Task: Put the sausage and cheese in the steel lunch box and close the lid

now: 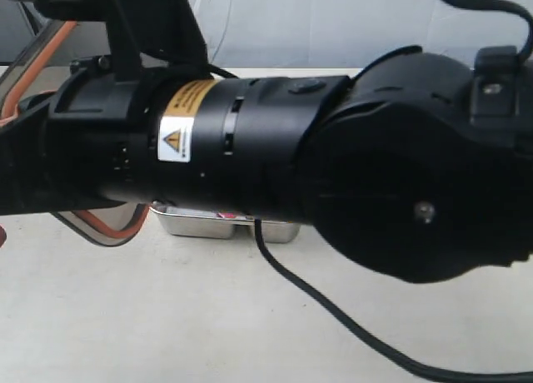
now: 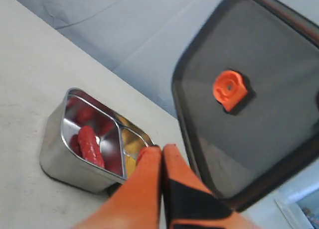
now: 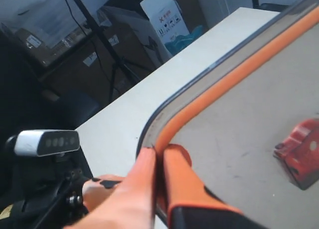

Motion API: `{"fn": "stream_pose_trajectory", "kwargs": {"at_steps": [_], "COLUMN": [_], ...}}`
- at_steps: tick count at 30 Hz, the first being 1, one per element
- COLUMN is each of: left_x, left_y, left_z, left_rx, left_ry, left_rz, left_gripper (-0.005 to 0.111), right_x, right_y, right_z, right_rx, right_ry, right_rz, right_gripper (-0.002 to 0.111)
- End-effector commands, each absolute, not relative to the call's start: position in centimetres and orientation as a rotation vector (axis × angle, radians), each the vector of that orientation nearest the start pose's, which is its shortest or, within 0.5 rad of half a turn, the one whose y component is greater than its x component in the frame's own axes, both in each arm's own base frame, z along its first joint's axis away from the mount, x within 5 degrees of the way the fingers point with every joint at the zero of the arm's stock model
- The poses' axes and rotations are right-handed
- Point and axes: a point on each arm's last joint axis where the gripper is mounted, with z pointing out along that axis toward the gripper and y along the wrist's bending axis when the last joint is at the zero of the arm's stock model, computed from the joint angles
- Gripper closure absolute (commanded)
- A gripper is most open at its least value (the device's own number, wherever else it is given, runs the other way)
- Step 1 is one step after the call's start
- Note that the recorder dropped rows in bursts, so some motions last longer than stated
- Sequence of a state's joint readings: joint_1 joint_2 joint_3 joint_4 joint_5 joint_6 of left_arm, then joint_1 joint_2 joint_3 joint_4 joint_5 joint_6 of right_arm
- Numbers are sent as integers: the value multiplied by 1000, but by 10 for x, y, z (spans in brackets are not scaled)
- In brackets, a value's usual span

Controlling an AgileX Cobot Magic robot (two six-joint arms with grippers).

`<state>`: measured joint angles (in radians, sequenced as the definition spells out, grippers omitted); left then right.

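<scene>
Left wrist view: the steel lunch box (image 2: 54, 154) stands open on the worktop (image 2: 25, 89), with the sausage (image 2: 89, 145) lying in one compartment and the cheese (image 2: 130, 152) in the compartment beside it, partly hidden behind your left pincer (image 2: 162, 148). That pincer is pressed fully together with nothing in it. The lid (image 2: 259, 104) hangs tilted in the air, clear of the box, its orange valve tab (image 2: 230, 89) facing the camera. In the right wrist view your right pincer (image 3: 158, 150) is clamped on the lid's rim, at a rounded corner beside the orange seal (image 3: 224, 84). In the exterior view a black arm (image 1: 333, 150) blocks most of the scene
</scene>
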<state>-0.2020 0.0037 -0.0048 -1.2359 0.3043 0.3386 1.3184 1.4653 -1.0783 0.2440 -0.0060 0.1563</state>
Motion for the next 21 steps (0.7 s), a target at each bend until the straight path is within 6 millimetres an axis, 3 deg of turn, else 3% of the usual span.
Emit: {"fn": "stream_pose_trajectory", "kwargs": {"at_steps": [1, 4, 9, 15, 19, 20, 21], "left_x": [39, 36, 35, 35, 38, 38, 39], "left_y": [-44, -47, -47, -48, -42, -42, -42], "left_z": [221, 229, 233, 233, 233, 233, 233], "left_rx": [-52, 144, 248, 292, 239, 259, 258], "left_ry": [1579, 1511, 1440, 1423, 1422, 1415, 1414], "left_rz": [-1016, -898, -784, -751, -691, -668, -655], "left_gripper": [99, 81, 48, 48, 48, 49, 59], "right_x": [85, 85, 86, 77, 56, 46, 38], "right_y": [336, 336, 339, 357, 373, 377, 378], "right_z": [331, 331, 334, 335, 335, 334, 334], "right_rx": [-888, -885, -861, -877, -938, -969, -988], "right_ry": [1786, 1782, 1773, 1754, 1738, 1734, 1727], "right_rz": [1166, 1168, 1185, 1221, 1264, 1280, 1294], "right_gripper": [109, 109, 109, 109, 109, 109, 109]}}
